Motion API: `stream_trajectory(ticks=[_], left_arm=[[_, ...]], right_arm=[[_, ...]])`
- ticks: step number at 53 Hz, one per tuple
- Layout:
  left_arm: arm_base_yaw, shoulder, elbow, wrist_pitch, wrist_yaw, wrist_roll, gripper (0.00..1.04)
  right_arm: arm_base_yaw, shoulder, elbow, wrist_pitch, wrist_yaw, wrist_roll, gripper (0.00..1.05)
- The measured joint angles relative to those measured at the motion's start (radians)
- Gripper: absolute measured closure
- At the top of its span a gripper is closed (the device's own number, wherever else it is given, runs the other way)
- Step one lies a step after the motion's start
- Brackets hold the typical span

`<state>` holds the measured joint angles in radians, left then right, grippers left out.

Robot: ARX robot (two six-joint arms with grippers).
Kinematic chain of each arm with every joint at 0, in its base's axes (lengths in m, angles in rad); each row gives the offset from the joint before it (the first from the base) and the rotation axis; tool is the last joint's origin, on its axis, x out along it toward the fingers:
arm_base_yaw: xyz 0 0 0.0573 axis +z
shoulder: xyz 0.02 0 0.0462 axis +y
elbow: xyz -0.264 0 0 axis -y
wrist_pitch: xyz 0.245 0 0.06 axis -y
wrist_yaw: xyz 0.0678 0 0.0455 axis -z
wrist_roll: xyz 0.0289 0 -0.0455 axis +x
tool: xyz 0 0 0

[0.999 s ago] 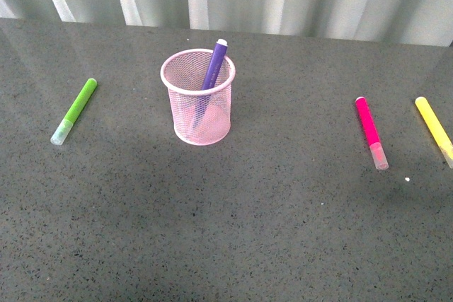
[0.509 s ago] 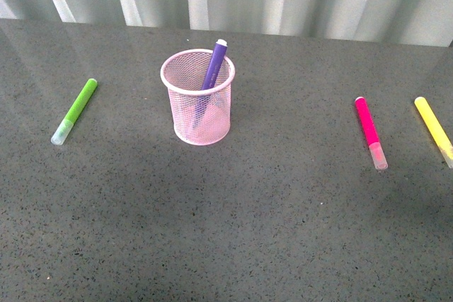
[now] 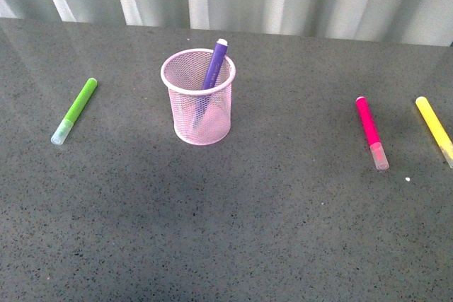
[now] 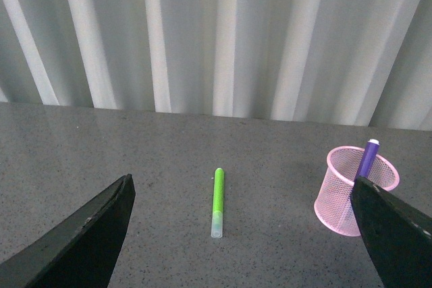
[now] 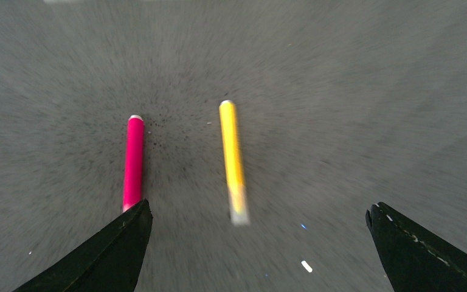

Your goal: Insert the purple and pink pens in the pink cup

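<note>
Pink cup [image 3: 197, 97] holds purple pen [image 3: 214, 65]; pink pen [image 3: 369, 126] lies well apart on tabletop [image 3: 283, 231] — left gripper [image 4: 241, 187], right gripper [image 5: 258, 208] spread.

No legible text, label, brand or number on anything in view.

We see soft, even light in the front view, sharp throughout. The tabletop [image 3: 283, 231] carries only faint, broad shadow patches, and the pink cup [image 3: 198, 104] casts hardly any shade. Beyond the left pincer [image 4: 241, 181] the picture is crisp too, with the pale wall [image 4: 223, 32] bright and the fingers [image 4: 88, 234] near-black silhouettes. Around the right pincer [image 5: 258, 207] the tabletop streaks outward with motion blur. The yellow marker [image 5: 233, 152] between its fingers smears at its near end, the pink pen [image 5: 134, 161] beside one finger less so.
</note>
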<state>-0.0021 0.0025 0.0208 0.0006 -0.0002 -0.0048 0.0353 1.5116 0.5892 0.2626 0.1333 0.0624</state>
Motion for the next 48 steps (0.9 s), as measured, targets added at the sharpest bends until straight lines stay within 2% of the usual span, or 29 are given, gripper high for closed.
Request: stream_trajectory(ticks=[15, 33, 48], left_arm=[[0.0, 0.0, 0.0, 0.0, 0.0, 0.0, 0.07], [0.0, 0.0, 0.0, 0.0, 0.0, 0.0, 0.07], [0.0, 0.0, 0.0, 0.0, 0.0, 0.0, 0.07]], right_arm=[[0.093, 0.36, 0.253, 0.003, 0.001, 0.059, 0.07], [0.15, 0.545, 0.396, -0.018, 0.001, 0.121, 0.07], [0.157, 0.639, 0.475, -0.03, 0.001, 0.155, 0.07]])
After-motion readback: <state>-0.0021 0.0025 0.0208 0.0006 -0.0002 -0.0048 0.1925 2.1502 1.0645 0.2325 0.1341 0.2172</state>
